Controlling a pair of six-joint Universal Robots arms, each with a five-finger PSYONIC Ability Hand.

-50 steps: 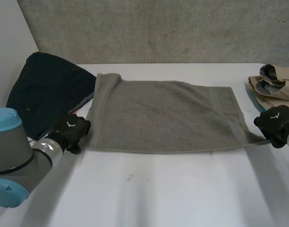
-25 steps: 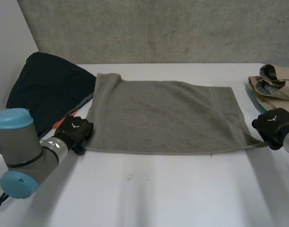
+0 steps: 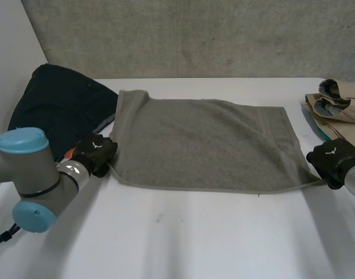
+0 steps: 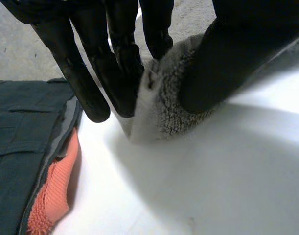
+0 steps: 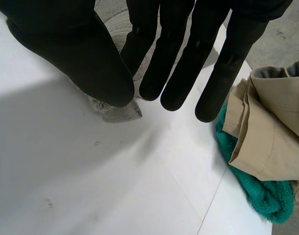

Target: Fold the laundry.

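The left hand (image 3: 94,154) sits low at the near left corner of the grey towel (image 3: 203,142), which lies spread flat across the white table (image 3: 194,238). The right hand (image 3: 333,158) is at the near right corner. The left wrist view shows that the left hand's fingers and thumb pinch that corner, and that an orange cloth (image 4: 54,191) lies under the dark garment (image 3: 55,110) beside it. The right wrist view shows straight fingers closing against the thumb on the other corner, with a teal cloth (image 5: 257,191) under the beige clothes (image 3: 343,107). Both hands point more sideways than down. Since half a second ago the left hand has moved slightly inward and the right hand slightly down, and the right corner is no longer drawn out to a point.
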